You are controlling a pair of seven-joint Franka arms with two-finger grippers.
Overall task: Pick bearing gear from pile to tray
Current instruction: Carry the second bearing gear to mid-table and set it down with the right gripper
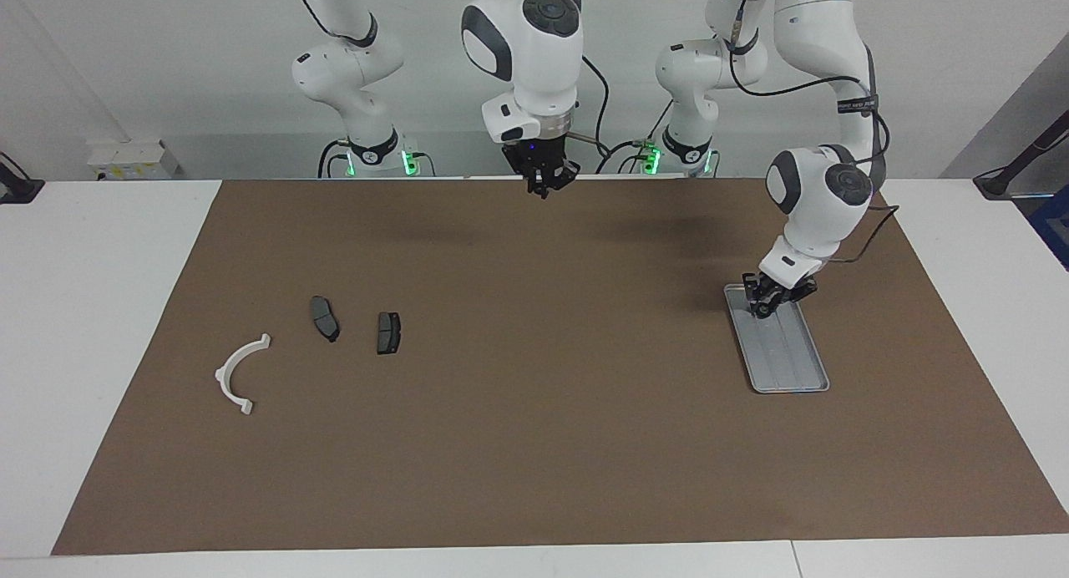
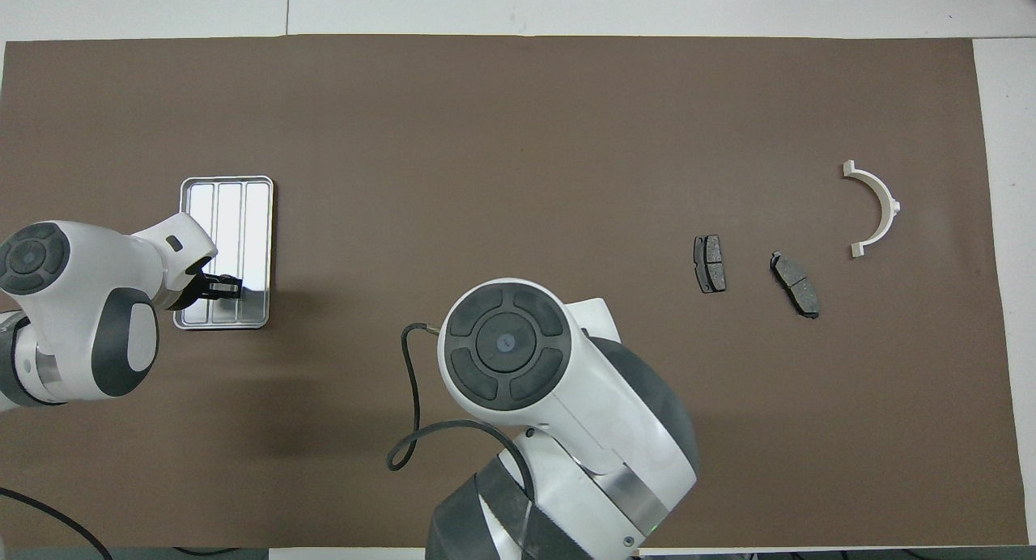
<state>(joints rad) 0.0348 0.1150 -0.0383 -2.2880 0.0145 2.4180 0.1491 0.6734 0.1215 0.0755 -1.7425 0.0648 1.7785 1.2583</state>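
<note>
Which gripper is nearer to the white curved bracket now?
Right. The right gripper hangs over the mat, mid-table; the left gripper is at the tray, at the table's opposite end from the bracket.

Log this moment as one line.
left gripper: low over tray | right gripper: raised, shut | brake pads, bracket: on mat

Silver tray (image 2: 227, 189) at the left arm's end of the brown mat (image 2: 486, 123). Left gripper (image 2: 229, 286) over the tray's robot-side end. Two dark brake pads (image 2: 710, 264) (image 2: 795, 284) and white arc bracket (image 2: 874, 207) toward the right arm's end, apart. Right arm (image 2: 550, 398) covering mid-mat.
</note>
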